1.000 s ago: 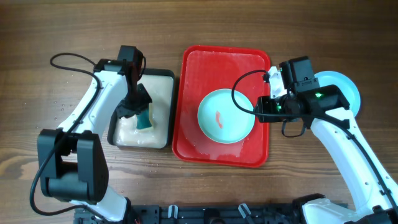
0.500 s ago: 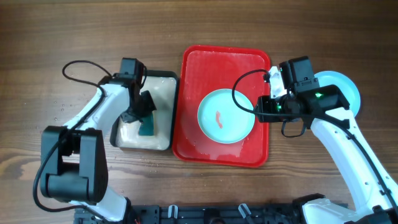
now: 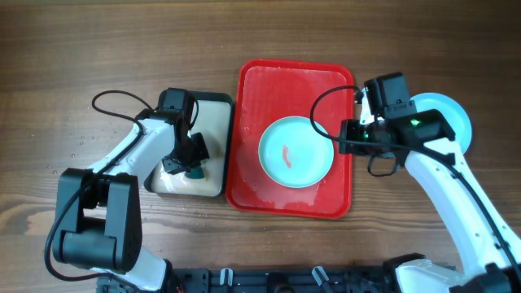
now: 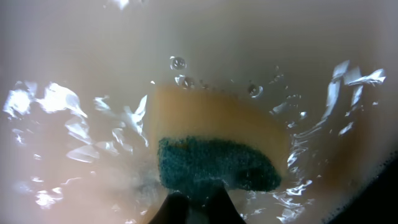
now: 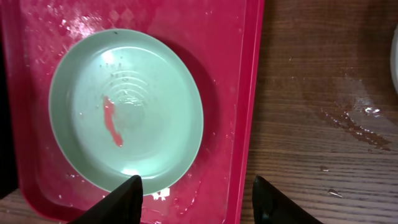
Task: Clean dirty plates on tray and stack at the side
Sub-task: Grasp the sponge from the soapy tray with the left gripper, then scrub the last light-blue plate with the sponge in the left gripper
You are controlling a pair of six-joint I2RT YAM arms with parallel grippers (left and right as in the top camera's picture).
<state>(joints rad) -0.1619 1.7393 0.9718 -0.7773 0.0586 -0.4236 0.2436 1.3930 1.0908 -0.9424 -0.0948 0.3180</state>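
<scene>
A pale blue plate [image 3: 295, 151] with a red smear at its centre lies on the red tray [image 3: 252, 106]; it also shows in the right wrist view [image 5: 127, 109] on the tray [image 5: 239, 93]. Another pale blue plate [image 3: 453, 116] lies on the table at the right, partly under the right arm. My right gripper [image 3: 348, 137] is open and empty over the tray's right rim, its fingers [image 5: 196, 199] straddling the rim beside the plate. My left gripper [image 3: 186, 161] is shut on a yellow-and-green sponge [image 4: 214, 146], pressed into soapy water. The white plate is out of view.
A small black-rimmed cream tray [image 3: 213, 110] holding soapy water stands left of the red tray. Water drops lie on the wooden table [image 5: 345, 115] right of the red tray. The arms' cables loop above the table.
My left gripper has moved toward the front of the cream tray and pushed the sponge down into the water. The right gripper has barely moved.
</scene>
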